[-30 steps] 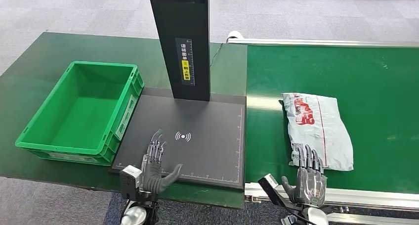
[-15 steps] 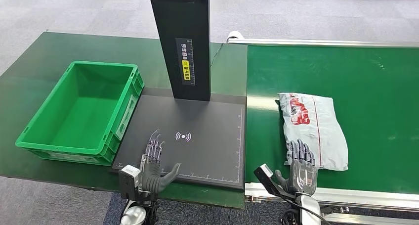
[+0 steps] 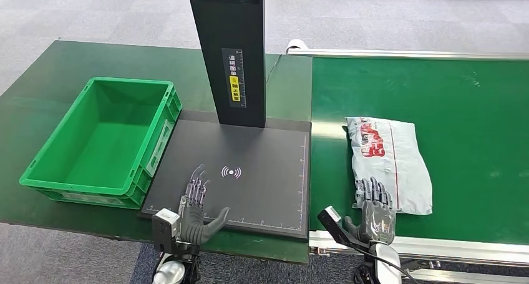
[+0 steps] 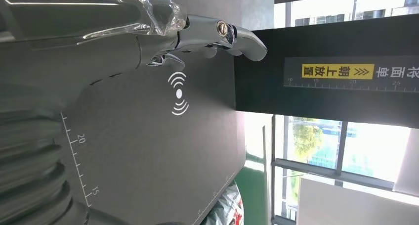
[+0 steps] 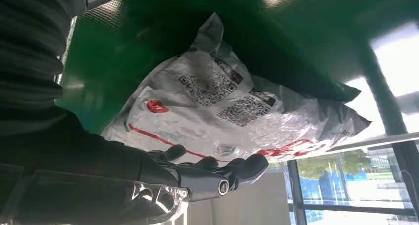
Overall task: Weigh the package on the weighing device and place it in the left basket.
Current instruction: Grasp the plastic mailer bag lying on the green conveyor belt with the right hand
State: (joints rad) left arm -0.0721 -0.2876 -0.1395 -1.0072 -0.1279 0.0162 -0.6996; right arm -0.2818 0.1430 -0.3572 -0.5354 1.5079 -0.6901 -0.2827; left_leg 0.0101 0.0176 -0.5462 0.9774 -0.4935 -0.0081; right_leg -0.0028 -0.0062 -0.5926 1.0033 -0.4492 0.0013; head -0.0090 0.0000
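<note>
Lying package [image 3: 389, 162], right robot hand [image 3: 374, 208] overlapping

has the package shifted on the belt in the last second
Yes. The package has slid along the green belt toward the weighing device, its left edge now nearer the black plate.

- One package [image 3: 389, 163], a grey plastic mailer with red print, lying on the green conveyor belt [image 3: 474, 109].
- One weighing device [image 3: 249, 178], a flat black plate with one tall black post [image 3: 228, 47].
- One green basket [image 3: 103, 140], sitting on the counter [image 3: 37, 84].
- Two robot hands: one left hand [image 3: 194, 210] and one right hand [image 3: 375, 210].
</note>
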